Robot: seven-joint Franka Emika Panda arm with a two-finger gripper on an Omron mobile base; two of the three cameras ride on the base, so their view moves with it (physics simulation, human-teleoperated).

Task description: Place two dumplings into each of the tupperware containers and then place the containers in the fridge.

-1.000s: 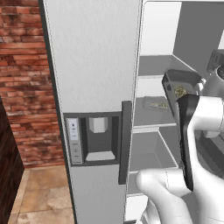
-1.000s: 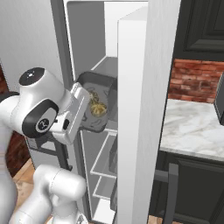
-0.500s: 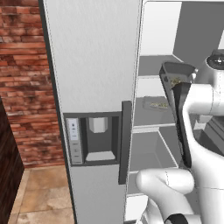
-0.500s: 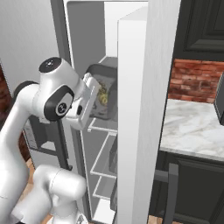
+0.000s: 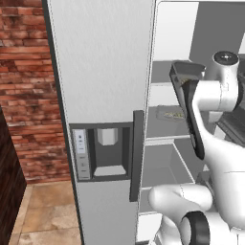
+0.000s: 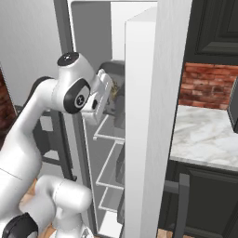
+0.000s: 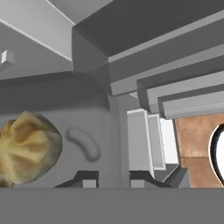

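A dumpling [image 7: 27,148] fills the lower left of my hand view, lying on the grey floor of the tupperware container [image 7: 83,127] I am carrying. In the left base view that container [image 5: 184,91] shows at upper right, held roughly level in front of the open fridge [image 5: 100,72]. A second container [image 5: 170,114] already lies on a shelf deeper inside, right of centre, with something olive in it that I take for dumplings.

My pincer [image 7: 113,180] sits at the bottom centre of the hand view, clamped shut on the near rim of the container I carry. In the right base view the tray [image 6: 114,90] is at upper centre, half tucked behind the edge of the fridge door [image 6: 148,116].

My worry is any tilt. If the tray went far off level, a dumpling could slide to the low side and roll over the flared rim. I can only make out one clearly, plus a sliver at the frame's lower left edge that may be a second. The tray also looks close to the shelf fronts and the door edge, so a careless push could catch its corner and twist it out of my thin rim grip. I judge it needs no levelling first.
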